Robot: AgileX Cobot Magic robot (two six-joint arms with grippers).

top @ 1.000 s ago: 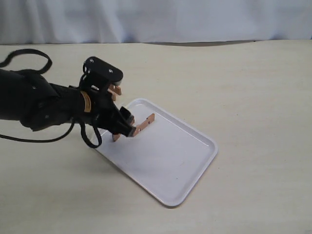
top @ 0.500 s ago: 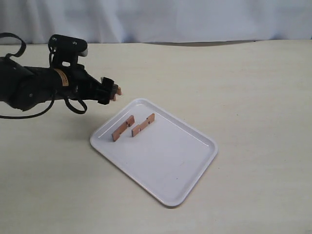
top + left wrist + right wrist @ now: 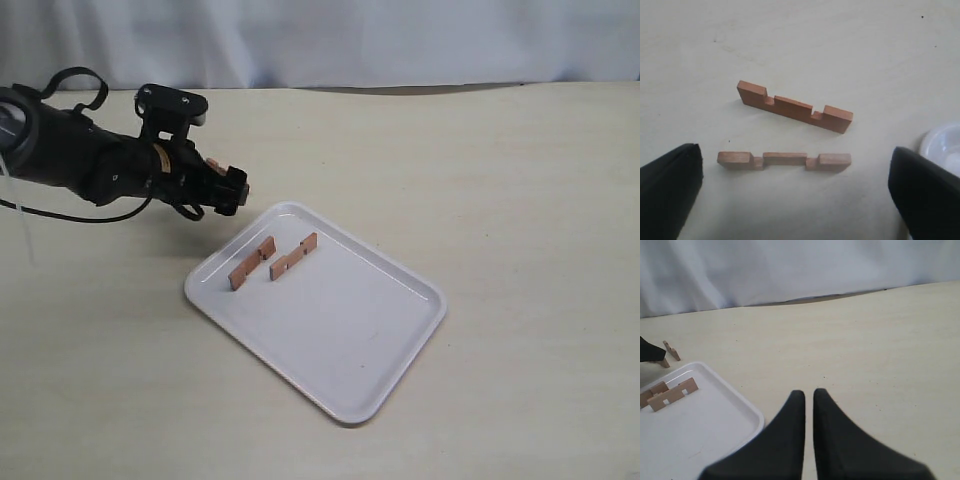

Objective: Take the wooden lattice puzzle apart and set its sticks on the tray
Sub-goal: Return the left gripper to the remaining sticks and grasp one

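Note:
No assembled lattice puzzle shows; its sticks lie apart. Two sticks, one point(image 3: 252, 262) and another point(image 3: 293, 256), rest side by side on the white tray point(image 3: 340, 350) near its far left corner. In the left wrist view two more notched sticks lie on the table: a farther stick point(image 3: 795, 107) and a nearer stick point(image 3: 784, 160). My left gripper point(image 3: 795, 200) hangs open over them, with its fingers point(image 3: 670, 185) wide apart and the nearer stick between them. My right gripper point(image 3: 809, 399) is shut on nothing, well above the table beside the tray point(image 3: 715, 425).
The tray's rim point(image 3: 945, 145) lies close to one left finger. A pale cloth backdrop point(image 3: 320, 40) closes off the far table edge. The left arm's cable point(image 3: 70, 78) loops at the far left. The right arm is outside the exterior view.
My left gripper let go of a stick on the tray, pulled back to the left, and now hovers open over the two sticks on the table.

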